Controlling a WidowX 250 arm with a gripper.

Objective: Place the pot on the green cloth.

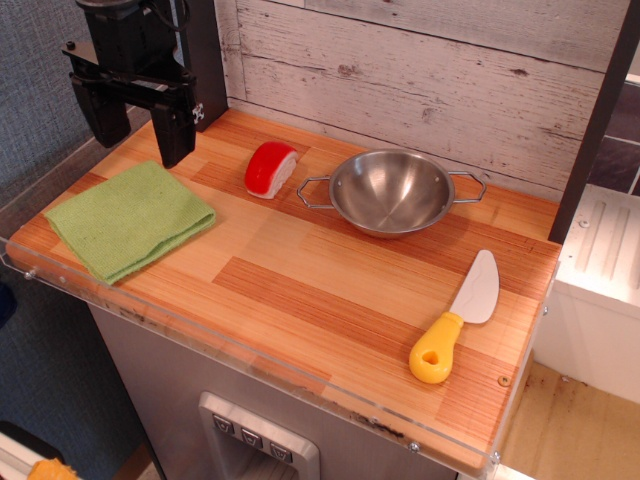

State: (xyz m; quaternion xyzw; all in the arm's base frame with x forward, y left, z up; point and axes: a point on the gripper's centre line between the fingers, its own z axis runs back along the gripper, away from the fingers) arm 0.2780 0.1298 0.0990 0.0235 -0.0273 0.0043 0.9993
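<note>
The pot [392,192] is a shiny steel bowl-like pan with two wire loop handles. It sits upright and empty on the wooden counter, right of centre near the back wall. The green cloth [130,218] lies folded at the counter's left front, with nothing on it. My gripper [138,130] is black and hangs at the back left, above the cloth's far edge and well left of the pot. Its two fingers stand apart, open and empty.
A red-white toy [270,168] lies between the cloth and the pot, close to the pot's left handle. A toy knife [458,318] with a yellow handle lies at the right front. A wooden plank wall [420,70] backs the counter. A clear plastic rim [250,345] edges the front.
</note>
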